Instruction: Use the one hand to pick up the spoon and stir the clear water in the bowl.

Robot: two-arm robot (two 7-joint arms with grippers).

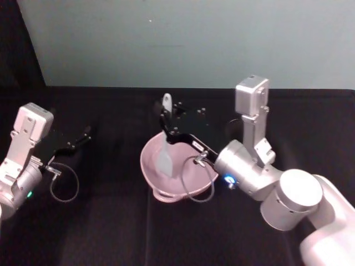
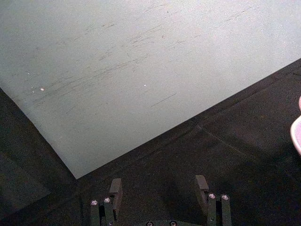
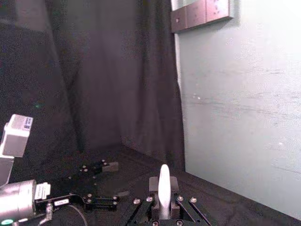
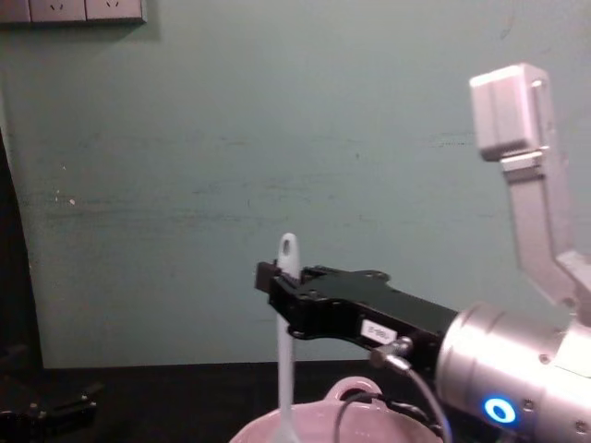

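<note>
The pink bowl [image 1: 148, 165] sits mid-table, with its loop handle at the near rim. The white spoon [image 1: 165, 155] stands nearly upright, its flat blade down inside the bowl and its holed handle end sticking up above the fingers. My right gripper [image 1: 166, 118] reaches in from the right and is shut on the spoon handle [image 3: 163, 184]. From the chest, the gripper [image 4: 278, 280] clamps the spoon [image 4: 285, 369] above the bowl rim [image 4: 355, 386]. I cannot make out the clear water. My left gripper [image 2: 159, 187] is open and holds nothing, resting at the table's left [image 1: 82, 136].
Black cloth covers the table, and a teal wall [image 1: 194, 39] stands behind it. A cable loop [image 1: 195, 180] hangs from the right wrist over the bowl's near side. Another cable loop [image 1: 64, 185] lies by the left arm. The bowl's edge [image 2: 297, 131] shows beside the left gripper.
</note>
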